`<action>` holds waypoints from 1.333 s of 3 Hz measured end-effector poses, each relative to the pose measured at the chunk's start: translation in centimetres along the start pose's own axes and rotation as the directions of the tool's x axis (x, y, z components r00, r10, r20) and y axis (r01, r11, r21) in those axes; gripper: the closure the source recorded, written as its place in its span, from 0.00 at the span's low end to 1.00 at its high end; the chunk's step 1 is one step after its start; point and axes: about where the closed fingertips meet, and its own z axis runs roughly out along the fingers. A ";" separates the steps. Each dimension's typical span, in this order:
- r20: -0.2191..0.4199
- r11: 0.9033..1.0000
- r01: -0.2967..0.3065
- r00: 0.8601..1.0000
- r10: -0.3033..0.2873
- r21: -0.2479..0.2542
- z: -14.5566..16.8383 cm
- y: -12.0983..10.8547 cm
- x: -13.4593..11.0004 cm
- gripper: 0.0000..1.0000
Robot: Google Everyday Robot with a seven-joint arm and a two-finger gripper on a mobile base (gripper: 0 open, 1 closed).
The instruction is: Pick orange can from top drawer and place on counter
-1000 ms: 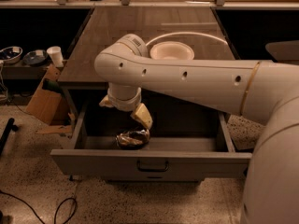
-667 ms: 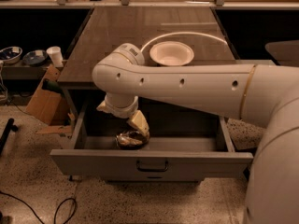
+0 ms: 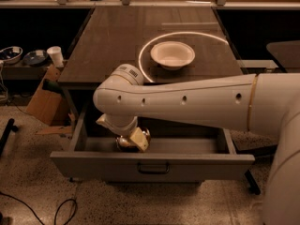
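Note:
The top drawer (image 3: 197,165) of the grey cabinet stands pulled out, its dark handle at the centre of the front panel. The orange can (image 3: 123,143) lies inside it at the front left, shiny, partly covered by my gripper. My gripper (image 3: 135,138) hangs from the big white arm and is down in the drawer right at the can, touching or almost touching it. The counter (image 3: 117,36) above is dark and glossy with a bright ring reflection.
A white bowl (image 3: 172,54) sits on the counter inside the light ring. A cardboard box (image 3: 44,102) stands on the floor at the left, with a white cup (image 3: 55,56) and small dishes (image 3: 11,54) on a low shelf behind it. Cables (image 3: 61,210) lie on the floor.
My arm has swung left and lowered. The gripper, which hung just above the can, has come down onto it. The can has stayed in place in the drawer.

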 end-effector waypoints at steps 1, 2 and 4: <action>0.000 1.000 0.000 1.000 0.000 0.000 -0.1 -0.1 0.1 0.00; 0.032 1.000 0.017 0.999 -0.017 -0.012 1.8 0.2 1.0 0.00; 0.095 0.998 0.043 0.995 -0.039 -0.039 5.3 -0.7 3.5 0.17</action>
